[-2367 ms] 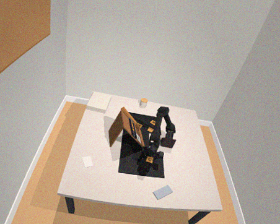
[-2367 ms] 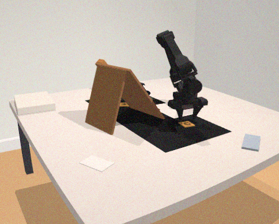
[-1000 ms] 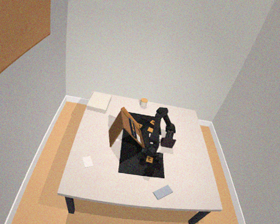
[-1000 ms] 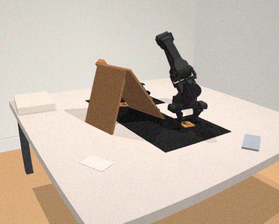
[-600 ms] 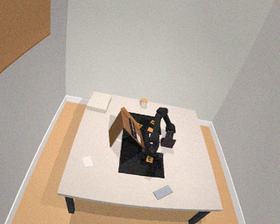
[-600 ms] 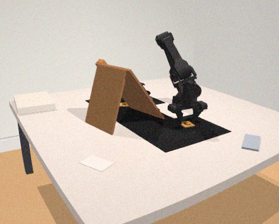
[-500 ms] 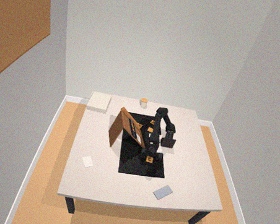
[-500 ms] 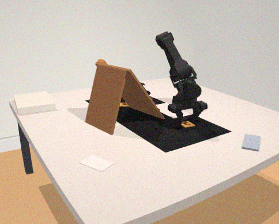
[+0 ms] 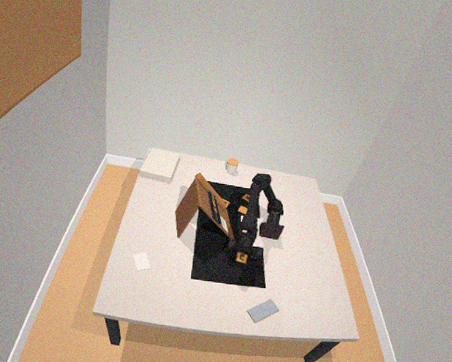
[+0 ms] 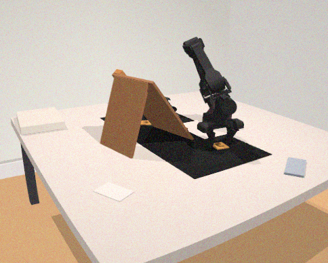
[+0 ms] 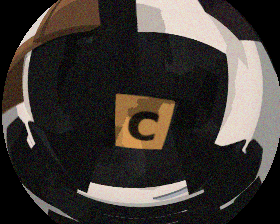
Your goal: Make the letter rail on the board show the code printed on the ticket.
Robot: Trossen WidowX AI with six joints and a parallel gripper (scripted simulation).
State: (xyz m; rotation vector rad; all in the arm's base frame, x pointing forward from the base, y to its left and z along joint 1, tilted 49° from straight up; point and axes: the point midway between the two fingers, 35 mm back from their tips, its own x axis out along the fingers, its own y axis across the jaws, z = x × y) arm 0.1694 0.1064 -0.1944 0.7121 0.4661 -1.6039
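The C tile (image 9: 241, 258) (image 10: 221, 146) (image 11: 145, 124) lies flat on the black mat (image 9: 204, 270) (image 10: 196, 169), its letter facing up. My gripper (image 9: 244, 250) (image 10: 221, 137) is open and empty, pointing down low over the mat close to the C tile, which shows between the fingers in the wrist view. The wooden board (image 9: 186, 211) (image 10: 123, 115) stands like a tent; its dark letter rail (image 9: 213, 209) shows in the top view. A white patch (image 9: 224, 224) shows on the board's face, its print unreadable. Other tiles (image 9: 243, 209) (image 10: 146, 123) lie behind; their letters are unreadable.
A pale box (image 9: 161, 164) (image 10: 41, 119) stands at the back left and an orange-topped cup (image 9: 232, 165) at the back. A white card (image 9: 142, 261) (image 10: 114, 192) lies front left, a blue-grey block (image 9: 262, 310) (image 10: 295, 167) near the front edge. The board is close beside my arm.
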